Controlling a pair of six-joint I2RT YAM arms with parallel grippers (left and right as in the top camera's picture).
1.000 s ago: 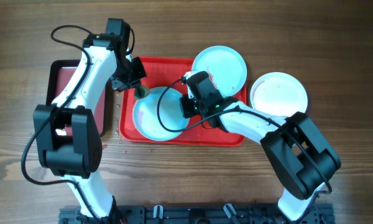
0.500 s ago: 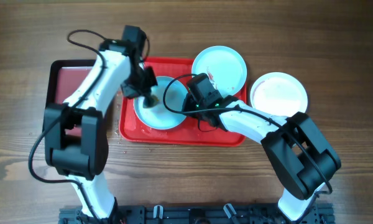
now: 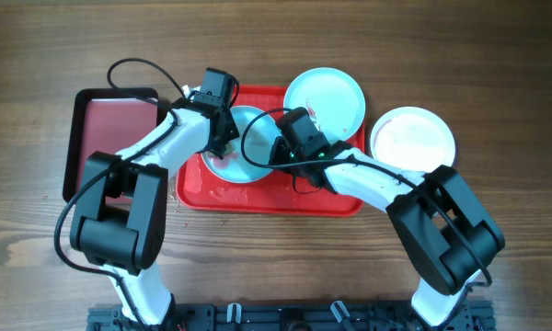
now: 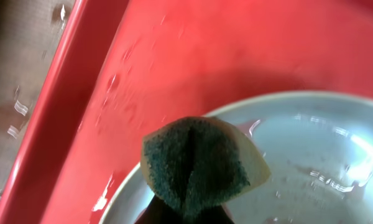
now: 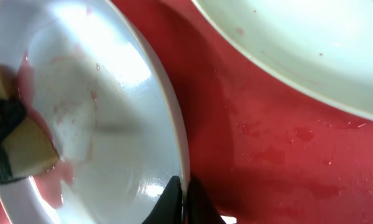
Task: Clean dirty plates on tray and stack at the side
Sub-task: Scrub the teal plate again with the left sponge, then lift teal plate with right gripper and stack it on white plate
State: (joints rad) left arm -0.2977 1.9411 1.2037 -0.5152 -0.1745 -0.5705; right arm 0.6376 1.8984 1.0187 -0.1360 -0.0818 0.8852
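Moved since a second ago: left pincer [image 3: 223,145], down onto the light blue plate [image 5: 112,124], closed on the sponge [image 4: 202,165]. Plate: left half of that tray, lying left of the right pincer [image 5: 181,190], which is clamped on its right rim, seemingly tilting it. Sponge sits at the opposite rim; left arm nearer. Left pincer's tips at the bottom edge of the wrist view.
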